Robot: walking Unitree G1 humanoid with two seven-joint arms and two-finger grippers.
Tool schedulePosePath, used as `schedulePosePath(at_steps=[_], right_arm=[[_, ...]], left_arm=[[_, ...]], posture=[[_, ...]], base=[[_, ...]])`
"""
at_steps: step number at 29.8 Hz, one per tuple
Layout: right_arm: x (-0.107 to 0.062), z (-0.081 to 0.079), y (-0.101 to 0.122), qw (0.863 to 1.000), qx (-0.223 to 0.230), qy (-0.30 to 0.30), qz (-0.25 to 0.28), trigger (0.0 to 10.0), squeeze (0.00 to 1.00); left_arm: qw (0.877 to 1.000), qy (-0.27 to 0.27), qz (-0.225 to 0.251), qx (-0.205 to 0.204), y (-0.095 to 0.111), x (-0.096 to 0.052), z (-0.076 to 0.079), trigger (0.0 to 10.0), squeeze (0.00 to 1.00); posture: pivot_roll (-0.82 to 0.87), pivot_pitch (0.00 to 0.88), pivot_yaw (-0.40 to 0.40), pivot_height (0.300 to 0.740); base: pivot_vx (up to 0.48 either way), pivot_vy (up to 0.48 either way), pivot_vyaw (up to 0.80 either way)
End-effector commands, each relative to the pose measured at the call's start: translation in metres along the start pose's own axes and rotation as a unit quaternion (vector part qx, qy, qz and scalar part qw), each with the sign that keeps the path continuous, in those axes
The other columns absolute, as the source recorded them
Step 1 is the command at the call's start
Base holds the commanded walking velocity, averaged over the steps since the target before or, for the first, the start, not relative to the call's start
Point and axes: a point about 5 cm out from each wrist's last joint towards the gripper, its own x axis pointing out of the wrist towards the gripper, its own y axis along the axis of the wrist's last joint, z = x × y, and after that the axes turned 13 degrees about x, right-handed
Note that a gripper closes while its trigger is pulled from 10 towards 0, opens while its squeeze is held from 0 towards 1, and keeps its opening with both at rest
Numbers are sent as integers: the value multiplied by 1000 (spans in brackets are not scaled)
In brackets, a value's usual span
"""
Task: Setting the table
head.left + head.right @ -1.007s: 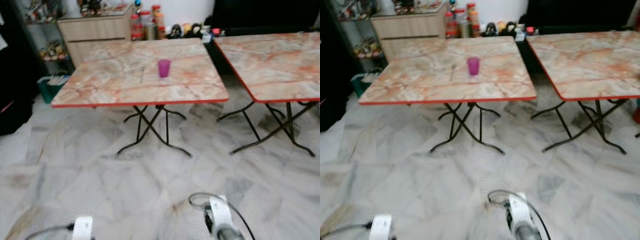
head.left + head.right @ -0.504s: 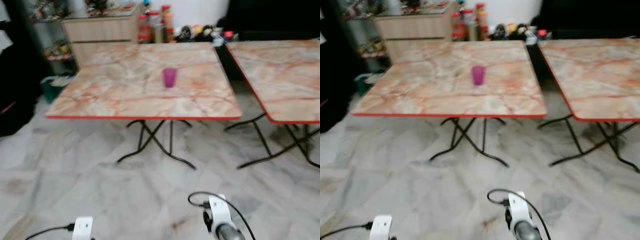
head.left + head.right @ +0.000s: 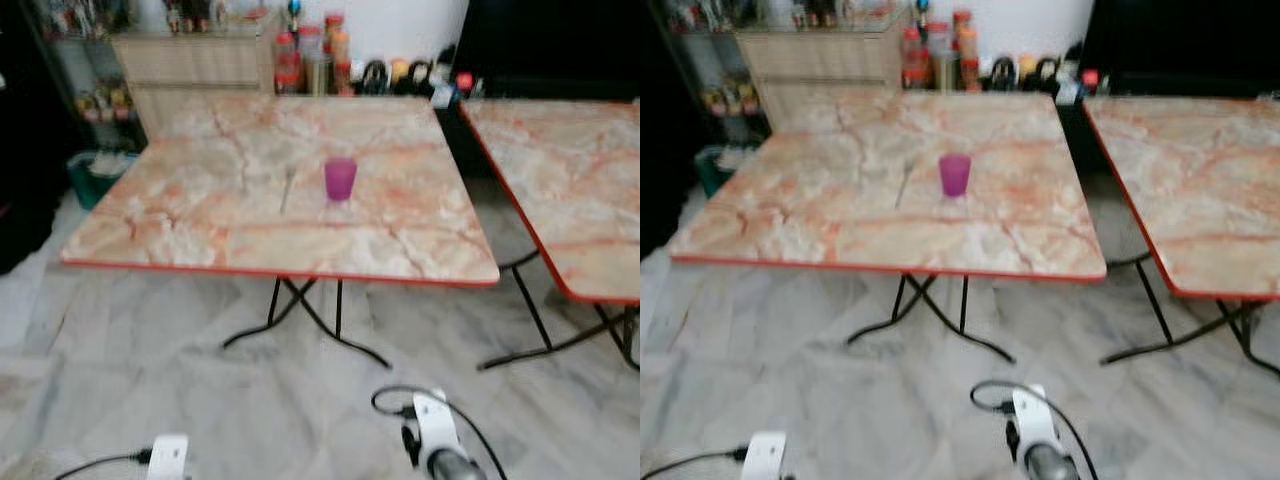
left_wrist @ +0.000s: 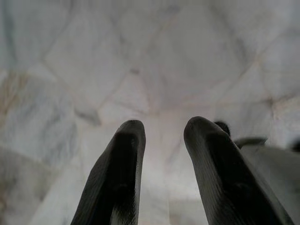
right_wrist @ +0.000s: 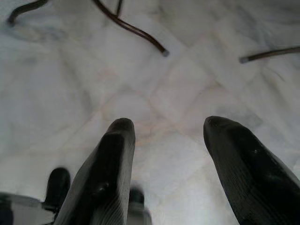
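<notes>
Your left hand [image 4: 161, 140] hangs low over the marble floor [image 4: 140, 61], its two black fingers [image 4: 117, 178] parted by a narrow gap with nothing between them. Your right hand [image 5: 171, 140] also points down at the floor, its fingers [image 5: 108, 173] spread wider and likewise empty; two dark foot ends of a table frame [image 5: 136, 33] lie on the tiles beyond it. In the head views, both wrists sit at the lower edge of the picture, the left arm [image 3: 167, 458] on your left and the right arm [image 3: 435, 450], with a looped black cable, on your right. Ahead of you stands a marble-patterned table [image 3: 180, 230] with a red edge on folding black legs. On it, near the middle, a purple cup [image 3: 340, 178] stands upright. Just beside the cup, on your left, lies a slim utensil [image 3: 287, 188], apart from the cup; the blur hides which kind it is. A second table [image 3: 590, 200] of the same pattern stands to your right, separated from the first by a gap. Behind the first table, a wooden cabinet [image 3: 200, 65] stands against the wall, with a row of jars and bottles [image 3: 320, 60] beside it.
</notes>
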Motion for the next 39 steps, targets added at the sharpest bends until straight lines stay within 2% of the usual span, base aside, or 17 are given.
schedulePosePath(at_steps=[1,11,19,21,25,39], right_arm=[[0,7,0,1000,-3,-9,-2,10000,0],[-1,8,-3,1000,2,-13,-5,10000,0],[-1,7,-1,1000,5,-13,-2,10000,0],[0,6,-2,1000,22,-13,-5,10000,0],[0,6,-1,1000,22,-13,-4,10000,0],[0,6,-1,999,31,-12,-1,10000,0]], left_arm=[[1000,-8,1,3,1,0,6,10000,0],[1000,-8,-7,16,-2,-1,7,10000,0],[1000,-6,-9,10,-3,-1,6,10000,0],[1000,-4,-10,9,-4,-1,5,10000,0],[1000,-4,-12,8,-4,-1,5,10000,0],[1000,8,-14,3,-7,-1,-3,10000,0]], posture=[[64,0,8,740],[66,0,8,740],[66,0,9,740],[67,0,13,740],[67,0,13,740],[71,0,20,740]], base=[[428,0,0],[33,0,0],[0,0,0],[0,371,-622],[0,385,-681],[0,402,0]])
